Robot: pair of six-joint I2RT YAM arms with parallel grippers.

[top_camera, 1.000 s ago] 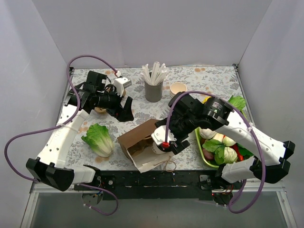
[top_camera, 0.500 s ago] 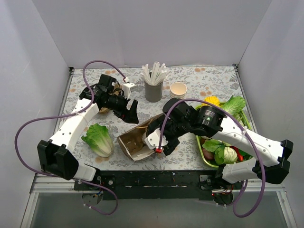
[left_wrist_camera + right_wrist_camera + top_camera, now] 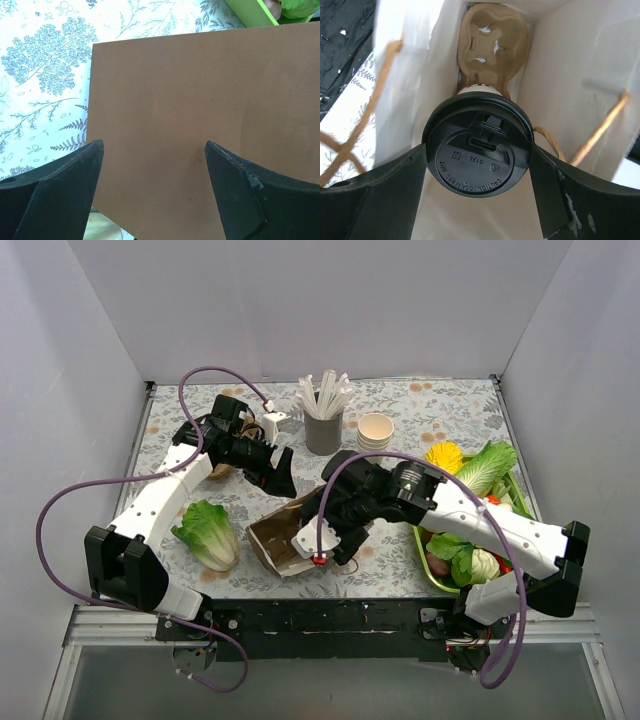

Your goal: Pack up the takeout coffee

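The takeout coffee (image 3: 477,147), a cream cup with a black lid, is held lid up between my right gripper's (image 3: 477,150) fingers, which press on both sides of the lid. It is inside the mouth of a brown paper bag (image 3: 280,538) standing upright. A moulded pulp cup carrier (image 3: 492,30) lies deeper in the bag. In the top view my right gripper (image 3: 318,538) is at the bag's mouth and the cup is hidden. My left gripper (image 3: 278,478) is open, its fingers (image 3: 75,175) apart over the bag's brown outer side (image 3: 200,100).
A lettuce (image 3: 208,532) lies left of the bag. A grey cup of white sticks (image 3: 323,430) and a stack of lidless cream cups (image 3: 376,428) stand at the back. A green tray (image 3: 421,540) of vegetables is at the right. Twine handles (image 3: 600,130) hang at the bag's mouth.
My right gripper has moved left with the coffee, into the bag's mouth. My left gripper has come down by the bag's back side. The bag has stayed about where it was.
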